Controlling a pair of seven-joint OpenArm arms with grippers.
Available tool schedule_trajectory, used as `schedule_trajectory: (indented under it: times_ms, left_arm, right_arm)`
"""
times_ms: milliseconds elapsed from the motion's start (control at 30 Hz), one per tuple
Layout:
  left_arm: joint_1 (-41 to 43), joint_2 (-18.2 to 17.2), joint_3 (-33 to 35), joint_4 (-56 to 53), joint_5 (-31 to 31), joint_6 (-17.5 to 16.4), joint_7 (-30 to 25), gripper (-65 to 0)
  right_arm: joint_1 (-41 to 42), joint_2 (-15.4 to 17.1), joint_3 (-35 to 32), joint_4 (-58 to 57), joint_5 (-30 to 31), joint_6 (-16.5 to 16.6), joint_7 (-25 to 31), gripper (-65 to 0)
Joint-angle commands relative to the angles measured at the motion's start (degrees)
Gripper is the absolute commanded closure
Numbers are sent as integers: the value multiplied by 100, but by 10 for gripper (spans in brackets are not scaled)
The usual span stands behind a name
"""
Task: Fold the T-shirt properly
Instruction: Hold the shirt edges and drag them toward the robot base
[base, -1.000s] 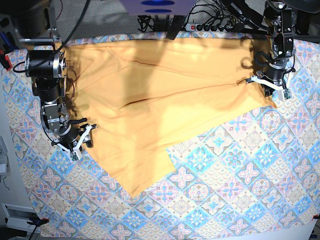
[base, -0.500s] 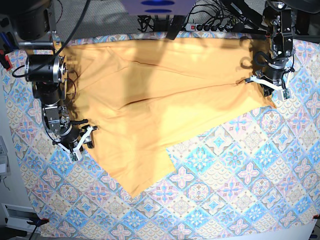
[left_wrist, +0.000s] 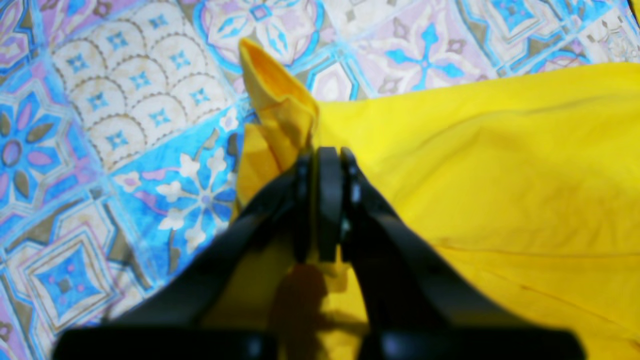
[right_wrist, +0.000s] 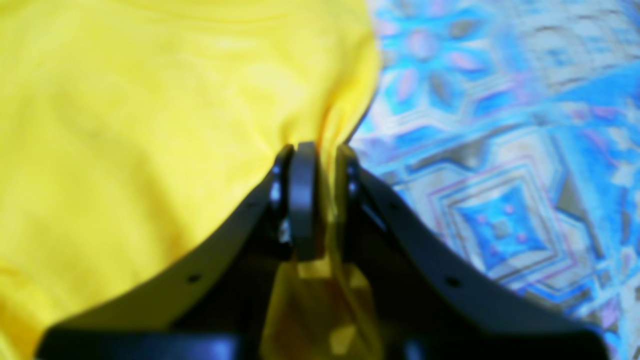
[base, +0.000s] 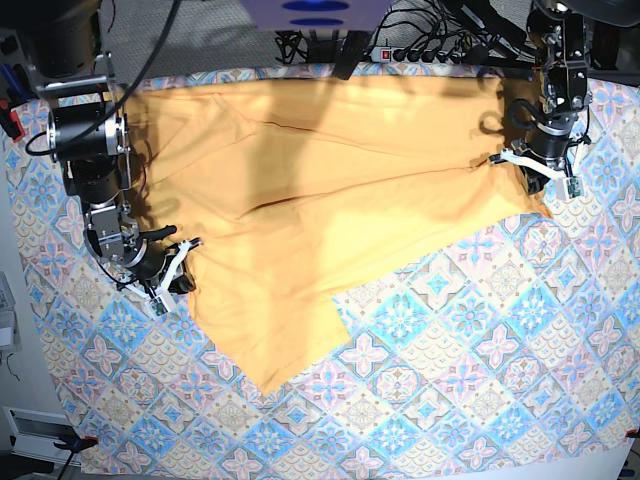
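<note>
The pale yellow-orange T-shirt (base: 330, 200) lies spread across the back half of the table, with a pointed flap reaching toward the front. At the base view's right, my left gripper (base: 542, 172) is shut on the shirt's right corner. The left wrist view shows its jaws (left_wrist: 327, 160) pinching a bunched fold of the T-shirt (left_wrist: 500, 165). At the base view's left, my right gripper (base: 180, 270) sits at the shirt's left edge. In the right wrist view it (right_wrist: 315, 155) is shut on the hem of the T-shirt (right_wrist: 150, 100), with cloth drawn between the fingers.
The blue-pink patterned tablecloth (base: 480, 380) covers the table. A power strip and cables (base: 420, 50) run along the back edge. Both arm bases stand at the back corners.
My right gripper has shifted slightly toward the shirt's left edge and closed on it. The left gripper keeps its hold on the right corner, unmoved.
</note>
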Motion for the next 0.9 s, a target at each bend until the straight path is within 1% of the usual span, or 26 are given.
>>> schedule_trajectory:
  times_ms: [0,67,133,200,267,300,367,467,500,600,667,767,867]
  left_arm:
    - [39,-69,-41,131,8,-3,-126,0]
    - [48,-69,-41,139,8,-3,-126,0]
    - [57,-69,-41,139,8,-3,-126,0]
    - [57,-69,-41,139,8,-3,-126,0]
    - [57,-69,-23,139,8,-3,-126,0]
    - [57,-69,-23,139,8,-3,-126,0]
    - [39,-69,-14,139,8,-3,-126,0]
    - [31,-69,-14,139,8,-3,-126,0]
    - [31,-69,-14,139,8,-3,-126,0]
    - [22,-60,-14,139,8,-3,-126,0]
    - [22,28,-23,139,8,-3,-126,0]
    - [22,45,-14,139,8,-3,-126,0]
    - [22,45,-14,139,8,-3,-126,0]
  right_arm:
    - [-21,-16,-25,-30,-245,394,-483,-45]
    - [-30,-16,-25,-21,-245,548,-624,-38]
    - [-135,-16,-25,41,-245,548,-641,-18]
    - [-311,2,-17,392,-245,548,-729,-5]
    - [-531,142,62,911,-210,548,-914,-6]
    - [-619,177,203,1175,-148,548,-984,-6]
    - [-803,186,687,1623,-17,548,-1151,-6]
    - [-909,195,1135,2089,-17,548,-1485,-6]
    - [-962,213,1188,2247,-17,548,-1573,-6]
    - [-1146,397,1188,2696,-17,548,-1661,-6]
    - [-1322,424,1197,2995,-8,548,-1661,-6]
    - [-1577,432,1197,3364,1,548,-1687,-6]
    - [-1823,441,1390,3821,1,548,-1907,-6]
